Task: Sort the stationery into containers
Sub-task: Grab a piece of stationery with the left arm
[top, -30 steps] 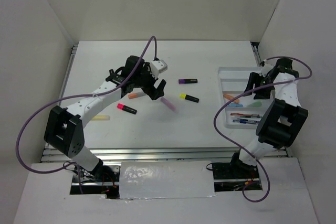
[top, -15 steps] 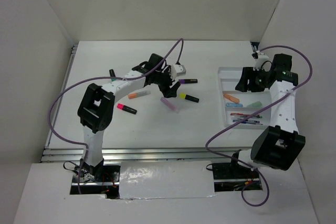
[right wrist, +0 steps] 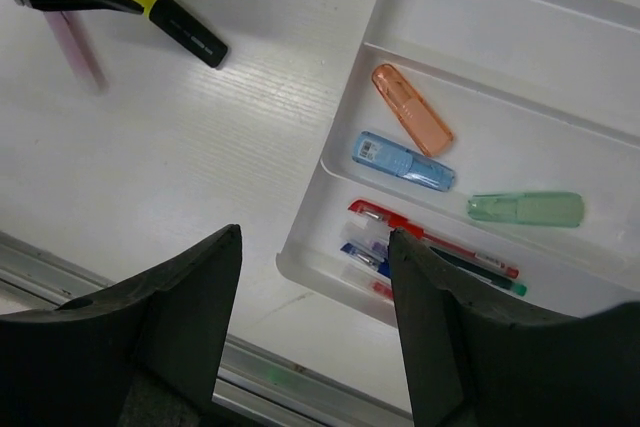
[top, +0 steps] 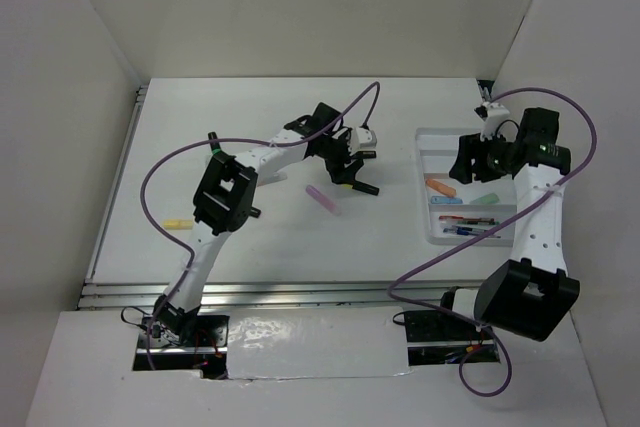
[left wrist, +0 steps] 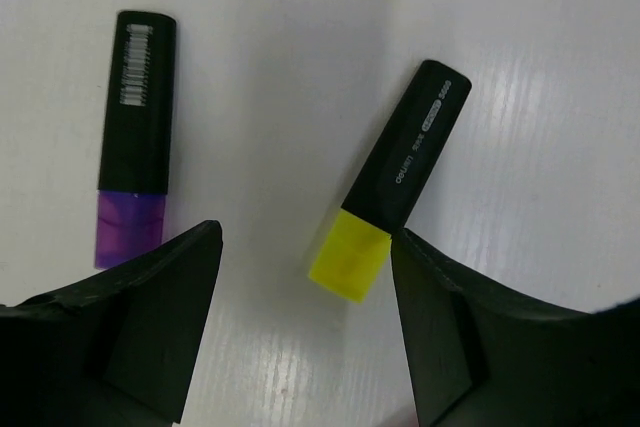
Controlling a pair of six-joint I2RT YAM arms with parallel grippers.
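Picking a piece of stationery up off the white tabletop (top: 300, 247) is judged to be the step in hand. The left arm (top: 275, 150) is stretched over the middle of the tabletop. Its jaws are seen open, set down on either side of the cap end of a stubby black highlighter with a yellow cap (left wrist: 395, 172), which lies flat and slanted; nothing is gripped yet. A stubby black highlighter with a purple cap (left wrist: 135, 137) lies just beside it, outside the jaws. A pale pink marker (top: 322, 198) lies near, and a pale yellow marker (top: 178, 223) well apart, towards the left edge.

The white shallow plastic tray with long compartments (right wrist: 500, 22) sits on the right. Orange (right wrist: 412, 109), blue (right wrist: 403, 161) and green (right wrist: 525, 209) pastel markers are held in a middle compartment, and thin red and dark pens (right wrist: 430, 252) in the one next to it. The right arm (top: 535, 197) hangs above the tray, its jaws open and empty.

Next, the left jaws would need to be closed across the highlighter. Because the cap end is straddled rather than the middle, some swing on lifting is to be expected. A carry to the tray's bare far compartment would then be called for.
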